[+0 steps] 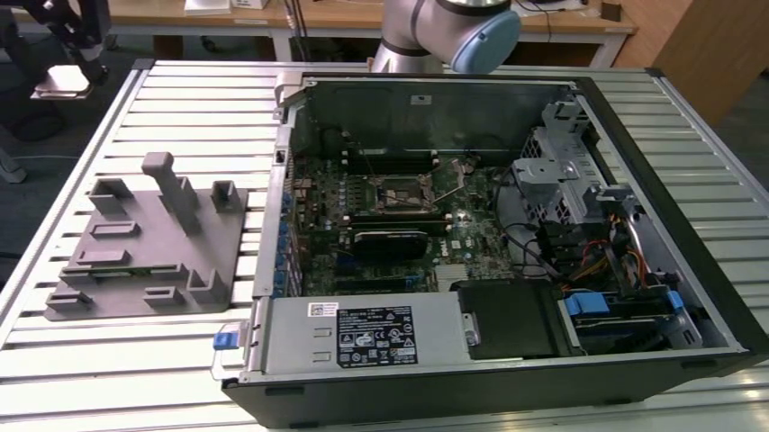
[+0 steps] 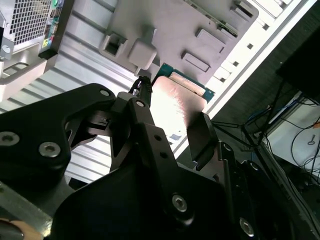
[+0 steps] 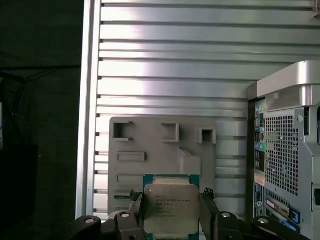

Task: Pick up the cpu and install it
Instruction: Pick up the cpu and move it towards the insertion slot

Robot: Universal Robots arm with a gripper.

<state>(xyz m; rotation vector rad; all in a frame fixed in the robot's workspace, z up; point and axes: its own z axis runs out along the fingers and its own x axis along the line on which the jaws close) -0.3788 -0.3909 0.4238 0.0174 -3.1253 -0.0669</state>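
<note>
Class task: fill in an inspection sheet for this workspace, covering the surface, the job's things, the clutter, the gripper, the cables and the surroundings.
Surface: slatted metal table carrying the grey holder and the open computer case.
Job's things: cpu held in the air, away from the grey holder; socket on the board inside the computer case.
Clutter: nothing seen.
Gripper: gripper shut on two opposite edges of the cpu, seen in both wrist views.
Cables: wire bundle inside the computer case; loose cables beyond the table's edge.
Surroundings: wooden desk behind the table; robot arm at the far side.
</note>
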